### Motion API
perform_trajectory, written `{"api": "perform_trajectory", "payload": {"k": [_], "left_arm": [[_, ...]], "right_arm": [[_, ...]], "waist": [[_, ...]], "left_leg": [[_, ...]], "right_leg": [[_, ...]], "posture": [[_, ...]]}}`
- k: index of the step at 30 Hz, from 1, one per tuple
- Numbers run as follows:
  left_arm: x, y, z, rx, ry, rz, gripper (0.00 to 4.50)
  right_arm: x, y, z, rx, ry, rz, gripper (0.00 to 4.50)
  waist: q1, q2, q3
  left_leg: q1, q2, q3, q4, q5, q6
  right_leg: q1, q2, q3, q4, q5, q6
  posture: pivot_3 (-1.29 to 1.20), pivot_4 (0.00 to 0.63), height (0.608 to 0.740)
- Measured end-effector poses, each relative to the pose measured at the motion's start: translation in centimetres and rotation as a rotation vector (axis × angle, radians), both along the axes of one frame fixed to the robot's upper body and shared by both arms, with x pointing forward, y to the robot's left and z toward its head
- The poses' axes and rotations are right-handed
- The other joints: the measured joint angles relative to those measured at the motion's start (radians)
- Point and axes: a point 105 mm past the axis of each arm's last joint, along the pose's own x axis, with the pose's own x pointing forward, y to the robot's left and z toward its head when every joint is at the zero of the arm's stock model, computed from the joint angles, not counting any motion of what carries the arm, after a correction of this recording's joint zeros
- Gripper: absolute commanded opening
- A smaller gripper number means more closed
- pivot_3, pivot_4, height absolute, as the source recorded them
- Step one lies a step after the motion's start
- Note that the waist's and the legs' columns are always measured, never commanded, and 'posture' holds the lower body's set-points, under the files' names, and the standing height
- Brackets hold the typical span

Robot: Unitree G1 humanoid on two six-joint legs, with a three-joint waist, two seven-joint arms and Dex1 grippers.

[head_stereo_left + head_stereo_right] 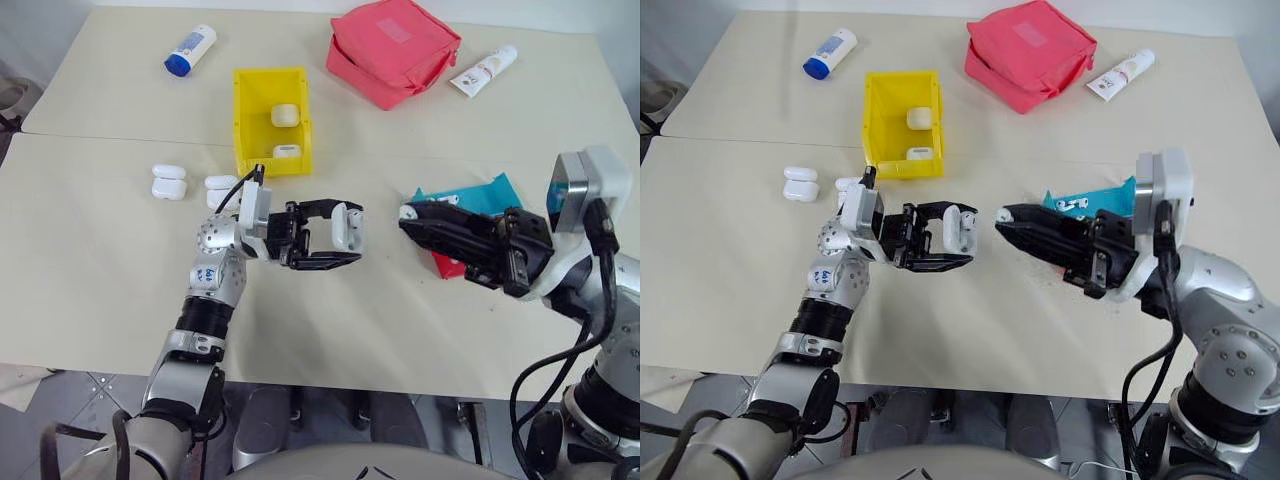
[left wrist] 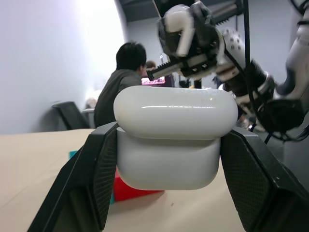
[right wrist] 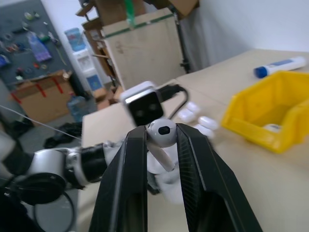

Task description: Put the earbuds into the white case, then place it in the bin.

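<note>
The left claw (image 1: 335, 240) is clamped on a white case (image 1: 346, 226), held above the middle of the table (image 1: 100, 260) with its lid open, to judge from the right eye view. At about three o'clock from it, the right claw (image 1: 408, 213) pinches one earbud (image 3: 162, 131) by its bulb, stem hanging free. Both look light, hard and glossy, so likely slippery; the case seems best gripped across its flat sides, the earbud by its head. The bin (image 1: 245, 120) sits at eleven o'clock from the held case, with two cases inside; more cases (image 1: 169, 181) lie at nine o'clock. The table is pale and matte. Behind, a person (image 2: 120, 87) sits; cardboard boxes (image 3: 140, 43) stand stacked.
</note>
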Motion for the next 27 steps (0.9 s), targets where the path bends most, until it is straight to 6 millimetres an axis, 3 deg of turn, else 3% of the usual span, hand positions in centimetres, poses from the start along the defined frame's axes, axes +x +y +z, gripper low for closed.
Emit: {"api": "perform_trajectory", "payload": {"k": [8, 27], "left_arm": [[-1.5, -0.5, 0.9, 0.007, -0.004, -0.059, 2.81], [-2.2, -1.2, 0.9, 0.051, 0.036, -0.079, 2.81]], "right_arm": [[-0.4, 1.7, -1.2, -0.003, 0.025, 0.042, 0.56], [0.1, 2.1, -3.1, -0.107, -0.014, 0.050, 0.56]], "waist": [[0.000, 0.000, 0.000], [0.003, 0.000, 0.000]], "left_leg": [[0.000, 0.000, 0.001, 0.000, 0.000, 0.000], [0.000, 0.000, 0.001, 0.000, 0.000, 0.000]], "right_leg": [[0.000, 0.000, 0.001, 0.000, 0.000, 0.000], [0.000, 0.000, 0.001, -0.001, 0.000, 0.000]], "posture": [[0.00, 0.150, 0.740], [0.00, 0.150, 0.740]]}}
